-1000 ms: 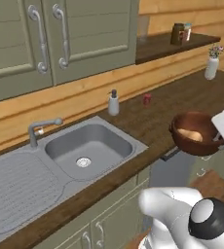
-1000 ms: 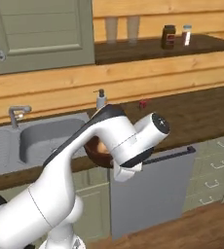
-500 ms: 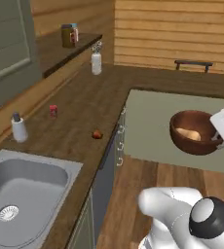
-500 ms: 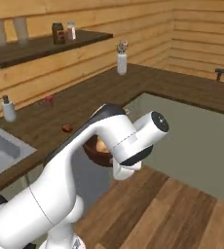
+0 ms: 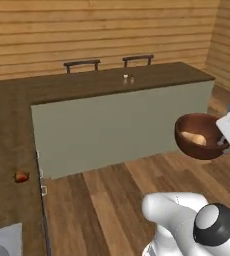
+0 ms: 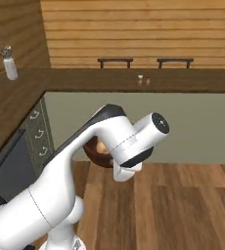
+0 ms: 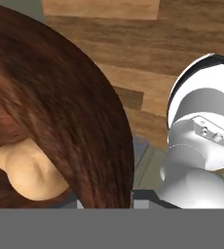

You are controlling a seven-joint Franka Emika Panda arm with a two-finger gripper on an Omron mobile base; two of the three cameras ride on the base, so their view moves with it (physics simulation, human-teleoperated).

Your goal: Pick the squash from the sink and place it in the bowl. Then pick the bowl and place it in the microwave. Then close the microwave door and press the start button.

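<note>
Both base views look forward and down at the same island counter [image 5: 112, 80] and wood floor [image 6: 183, 195]; hand view sits tight by the bowl [image 7: 50, 112].

The bowl [image 5: 201, 136] hangs in the air over the wooden floor [image 5: 112, 200], with open room below it and to its left. Ahead, the long desk [image 5: 117, 82] with its grey-green front panel [image 5: 122, 127] closes the way. On its top, nearer the front edge, stand two small shakers [image 5: 128, 78]. Behind the far edge two chair backs [image 6: 115, 62] rise. On the left wing of the desk, a small red thing [image 5: 21, 176] lies near the front edge.
</note>
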